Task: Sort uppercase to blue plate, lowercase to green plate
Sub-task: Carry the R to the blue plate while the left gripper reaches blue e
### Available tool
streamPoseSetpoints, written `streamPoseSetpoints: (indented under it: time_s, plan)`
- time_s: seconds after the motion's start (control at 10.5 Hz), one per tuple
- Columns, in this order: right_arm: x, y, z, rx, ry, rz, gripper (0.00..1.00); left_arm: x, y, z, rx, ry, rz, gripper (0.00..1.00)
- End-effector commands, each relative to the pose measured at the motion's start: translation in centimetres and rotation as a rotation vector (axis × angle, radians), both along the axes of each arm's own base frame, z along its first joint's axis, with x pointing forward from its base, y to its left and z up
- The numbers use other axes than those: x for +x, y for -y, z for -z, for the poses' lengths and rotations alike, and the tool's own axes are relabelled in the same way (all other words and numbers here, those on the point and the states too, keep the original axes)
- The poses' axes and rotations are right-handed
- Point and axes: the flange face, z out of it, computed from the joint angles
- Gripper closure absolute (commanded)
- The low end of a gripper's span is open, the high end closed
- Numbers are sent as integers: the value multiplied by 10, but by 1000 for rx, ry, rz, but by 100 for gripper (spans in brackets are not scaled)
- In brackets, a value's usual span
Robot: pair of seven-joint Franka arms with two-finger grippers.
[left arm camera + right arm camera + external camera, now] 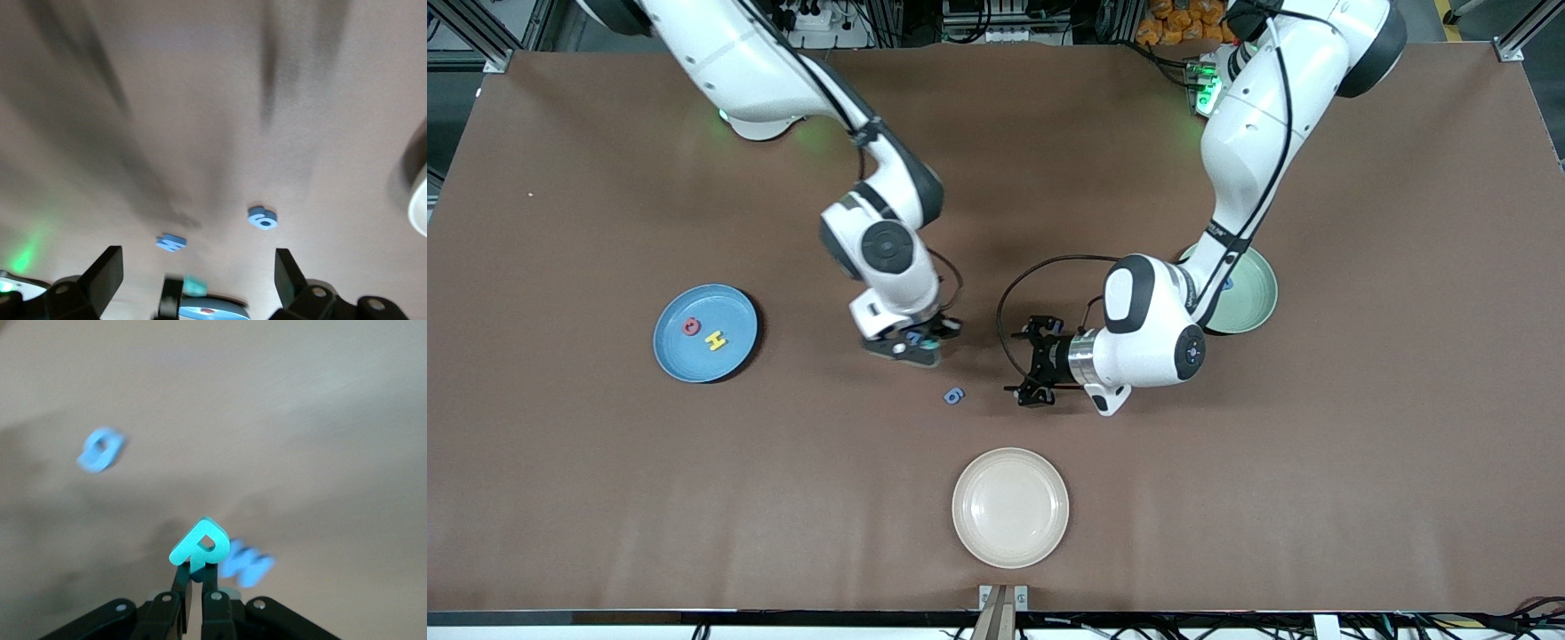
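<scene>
- Front view: sky-blue plate (706, 333) toward the right arm's end of the worktop (605, 498), carrying a red Q (690, 327) and a yellow H (715, 340) side by side.
- Pale mint-green plate (1249, 293) toward the left arm's end, largely covered by the left arm; a small blue piece (1228, 284) just visible on it.
- Rounded blue g-like letter (954, 396) flat on the bare worktop between the two grippers, nearer the front camera than both.
- Right gripper (917, 341) over the middle of the worktop, with bits of blue and teal showing at its tip.
- Left gripper (1035, 373) level beside it, empty, jaws spread wide, pointing toward the g-like letter.
- Cream-white plate (1010, 507) near the front edge, nothing in it, well apart from the letters.
- Left wrist view: wide-set fingers (107, 270) framing the worktop; g-like letter (263, 217) and a blue W (171, 243) lying apart on it.
- Right gripper's fingers with a teal piece (195, 287) visible low between them, blurred; edge of the cream-white plate (419, 210) at the frame's side.
- Right wrist view: jaws clamped narrow on the foot of a teal R (200, 547), upright above the fingertips (215, 587).
- Blue W (245, 565) blurred on the worktop just past the R; g-like letter (100, 449) farther off.
</scene>
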Motion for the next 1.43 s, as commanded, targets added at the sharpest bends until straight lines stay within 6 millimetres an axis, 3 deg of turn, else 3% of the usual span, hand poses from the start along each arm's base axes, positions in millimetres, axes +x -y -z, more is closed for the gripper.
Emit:
streamPoseSetpoints:
  time_s: [0.0,0.19,0.29,0.48,0.67,0.77,0.86,0.96,1.34]
  plan:
    - [5,102,-22,-46,-52,44,100,17,8,-7,-41,21,-86,0]
    - [5,206,-24,-65,-92,59,100,19,27,-4,-55,46,-145,0]
    - [3,245,-23,-76,-116,67,100,16,33,-1,-55,57,-161,0]
    - [1,301,-15,-145,-157,85,100,20,47,-3,-68,132,-207,0]
    - [-7,321,-5,-178,-188,87,100,14,69,8,-86,147,-200,0]
    - [-8,324,-5,-185,-196,97,56,8,79,21,-87,138,-191,0]
    - [-7,328,-8,-184,-196,97,1,9,82,39,-93,127,-198,0]
    - [-6,328,-12,-184,-189,96,0,4,92,46,-106,120,-191,0]
    - [10,331,-25,-175,-144,104,0,-9,103,62,-99,72,-197,0]
